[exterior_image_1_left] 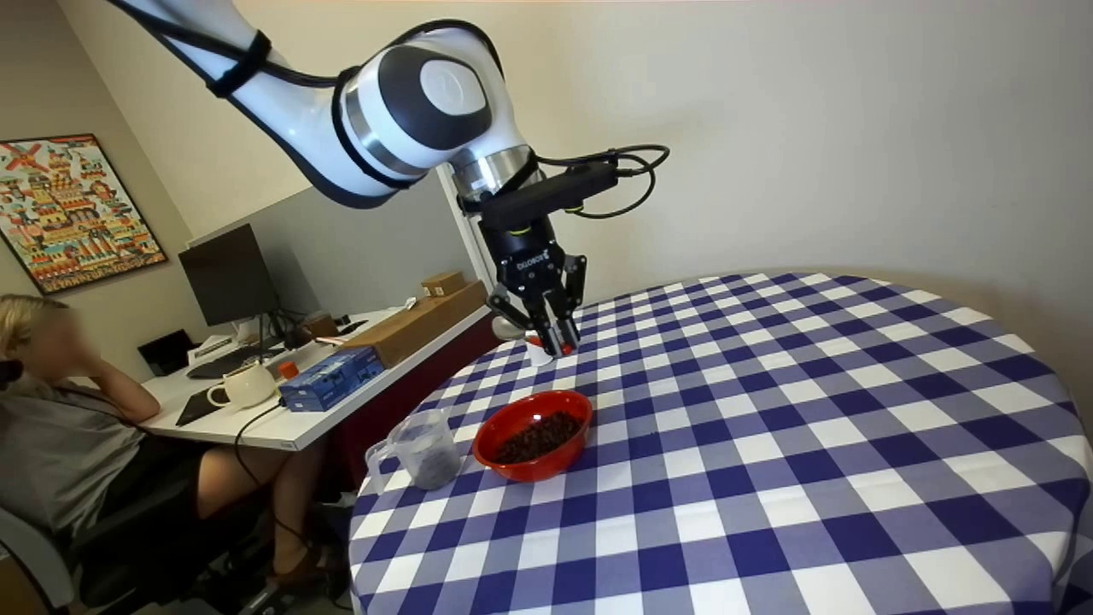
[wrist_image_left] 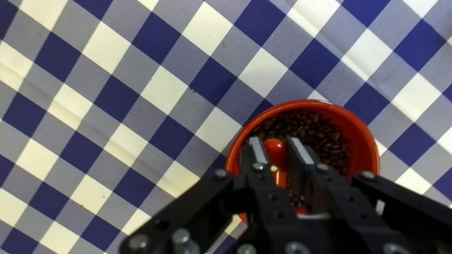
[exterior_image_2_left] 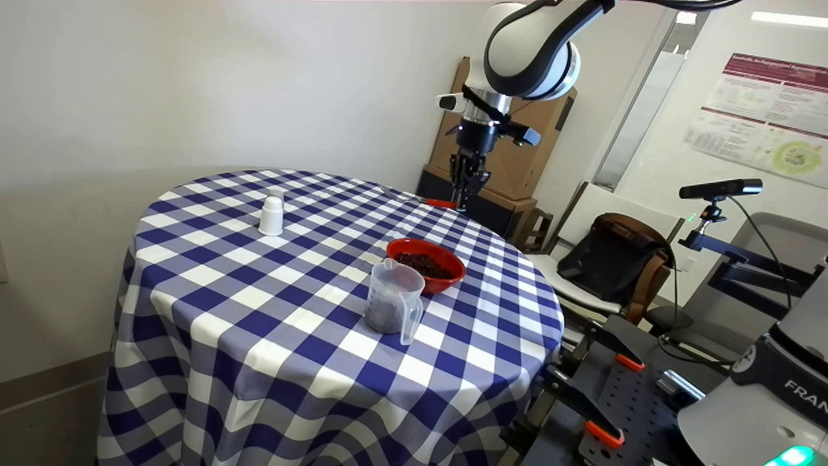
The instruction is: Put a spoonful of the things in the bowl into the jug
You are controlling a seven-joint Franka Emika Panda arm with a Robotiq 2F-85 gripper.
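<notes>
In an exterior view I've got the table (exterior_image_2_left: 310, 291) under a blue-and-white checked cloth, with a rounded edge. On its left side, closer to the far edge than the near edge, there's a white cup-like thing (exterior_image_2_left: 272, 217). Can't tell over the feed if it's 1 piece or 2 stacked.

Moving right, toward the near edge, the clear jug (exterior_image_2_left: 388, 304) stands upright with its handle facing that edge. Its lower part looks greyish, but I can't say if that's contents or just cloth showing through. Just beside it, on the side toward the right edge, sits the red bowl (exterior_image_2_left: 446, 283), upright, with dark brown beans (wrist_image_left: 328, 144) in the bottom.

Up in the air, lined up with the right edge in that same feed, is my gripper (exterior_image_2_left: 459, 204). It's pinching the red handle of the spoon (exterior_image_2_left: 437, 203), whose metal end sticks out to the left. On the wrist view I get the handle's rounded end between the 2 fingers (wrist_image_left: 259, 150), bowl below. Can't make out if the spoon's carrying anything.

Past the right edge: cardboard boxes (exterior_image_2_left: 537, 149), a pale chair (exterior_image_2_left: 550, 270) with a black-and-brown bag (exterior_image_2_left: 605, 259) on it, a black camera (exterior_image_2_left: 721, 188) on a mount, then the arm's white base (exterior_image_2_left: 744, 414).
</notes>
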